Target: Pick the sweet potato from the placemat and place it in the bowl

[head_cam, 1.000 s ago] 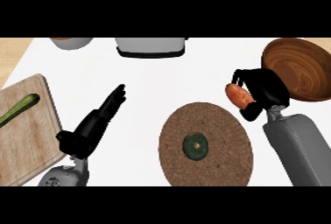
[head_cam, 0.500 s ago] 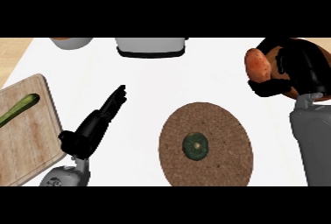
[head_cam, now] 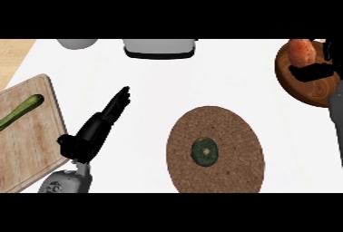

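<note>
The orange sweet potato (head_cam: 303,50) is over the brown wooden bowl (head_cam: 298,86) at the far right edge. My right hand (head_cam: 313,72) is shut on it, one black finger lying just below it and more of the hand to its right; most of that hand is cut off by the edge. The round cork placemat (head_cam: 231,172) lies at centre right with a small green round thing (head_cam: 206,151) on it. My left hand (head_cam: 95,130) rests open at lower left, fingers straight and pointing up and right.
A wooden cutting board (head_cam: 30,145) at the left carries a green vegetable (head_cam: 20,111). A grey and black appliance (head_cam: 161,47) and a grey cup (head_cam: 77,43) stand at the back edge.
My right hand has carried the sweet potato up and to the right, from beside the bowl to over it. The left hand has stayed where it was.
</note>
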`<state>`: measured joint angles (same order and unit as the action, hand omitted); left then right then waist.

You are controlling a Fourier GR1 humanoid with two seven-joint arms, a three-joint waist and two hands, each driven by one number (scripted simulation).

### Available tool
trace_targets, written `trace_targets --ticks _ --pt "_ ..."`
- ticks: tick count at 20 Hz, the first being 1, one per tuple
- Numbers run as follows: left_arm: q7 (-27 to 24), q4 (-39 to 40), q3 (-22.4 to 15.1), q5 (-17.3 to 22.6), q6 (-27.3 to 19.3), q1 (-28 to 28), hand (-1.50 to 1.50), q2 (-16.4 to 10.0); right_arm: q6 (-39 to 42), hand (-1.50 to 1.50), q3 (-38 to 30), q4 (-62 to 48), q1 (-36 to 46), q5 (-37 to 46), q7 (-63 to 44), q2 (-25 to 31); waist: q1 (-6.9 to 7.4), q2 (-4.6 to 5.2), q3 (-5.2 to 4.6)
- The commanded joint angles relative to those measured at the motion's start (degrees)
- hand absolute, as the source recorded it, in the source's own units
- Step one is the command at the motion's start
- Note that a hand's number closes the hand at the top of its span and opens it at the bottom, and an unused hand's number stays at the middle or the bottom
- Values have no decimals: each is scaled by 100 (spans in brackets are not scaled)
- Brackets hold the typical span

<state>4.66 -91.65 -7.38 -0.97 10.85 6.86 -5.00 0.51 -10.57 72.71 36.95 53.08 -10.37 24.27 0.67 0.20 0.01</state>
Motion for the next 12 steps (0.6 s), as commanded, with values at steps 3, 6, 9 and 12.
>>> trace_targets --ticks 3,6,9,12 --pt "143 -169 28 78 109 -46 0 -34 -1468 150 -324 -1653 197 411 939 304 57 15 4" --pt "-103 -18 -38 -16 117 -156 0 6 -1259 150 -469 -2819 898 454 1143 773 103 33 3" --pt "-289 134 -97 -130 54 -66 0 73 -452 150 -471 -3494 944 326 1019 829 206 79 5" --pt "-235 93 2 -7 130 -11 0 25 48 150 -678 -4052 919 -15 1237 822 176 73 9"
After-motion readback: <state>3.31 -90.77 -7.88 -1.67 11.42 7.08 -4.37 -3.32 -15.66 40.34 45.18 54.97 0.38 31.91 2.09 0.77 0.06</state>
